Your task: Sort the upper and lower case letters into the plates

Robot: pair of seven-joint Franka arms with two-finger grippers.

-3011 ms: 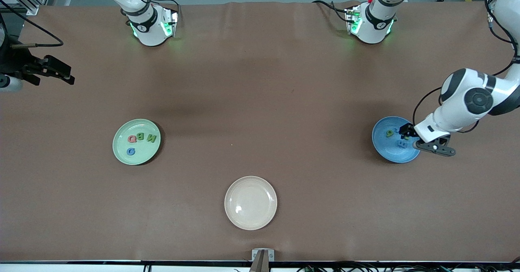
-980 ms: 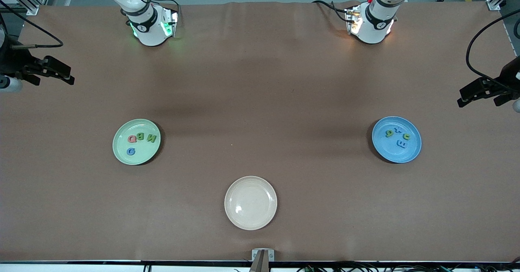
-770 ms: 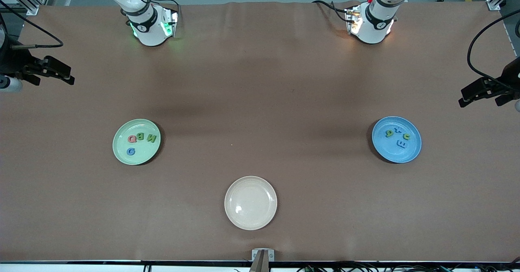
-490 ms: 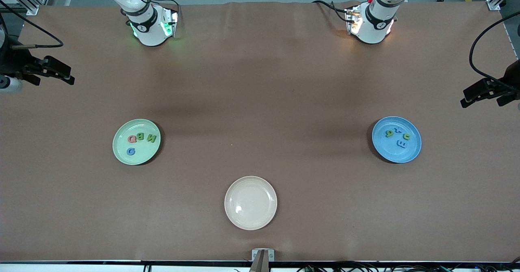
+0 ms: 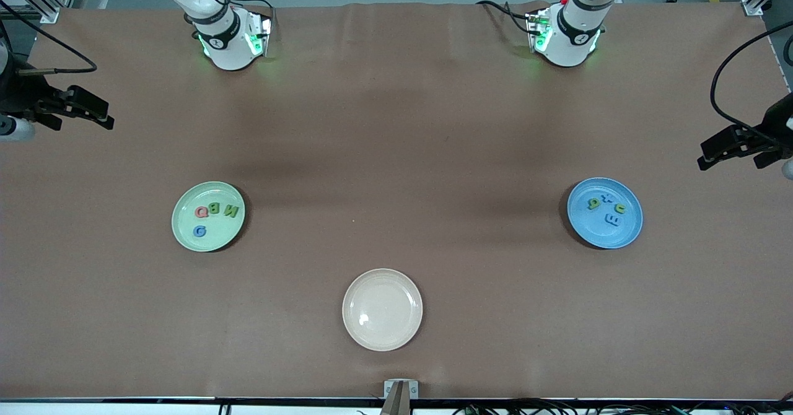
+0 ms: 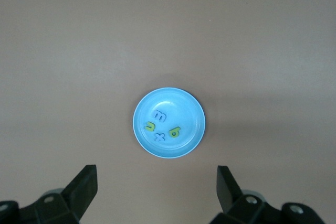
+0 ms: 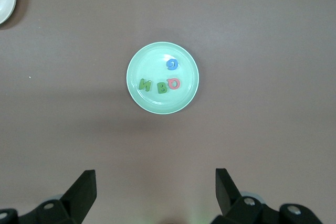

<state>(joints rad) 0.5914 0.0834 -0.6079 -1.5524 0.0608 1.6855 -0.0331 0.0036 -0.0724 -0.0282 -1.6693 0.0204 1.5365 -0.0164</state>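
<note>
Brown worktop is showing you a finished sort: green plate and blue plate are holding all letters, the cream plate is sitting bare, and left end effector and right end effector are hanging wide open, empty, over the worktop's ends.

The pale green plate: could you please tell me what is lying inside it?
The pale green plate holds four letters: a red Q, green B, green N and blue G. Nothing covers them.

Three well-spaced plates on table
</note>
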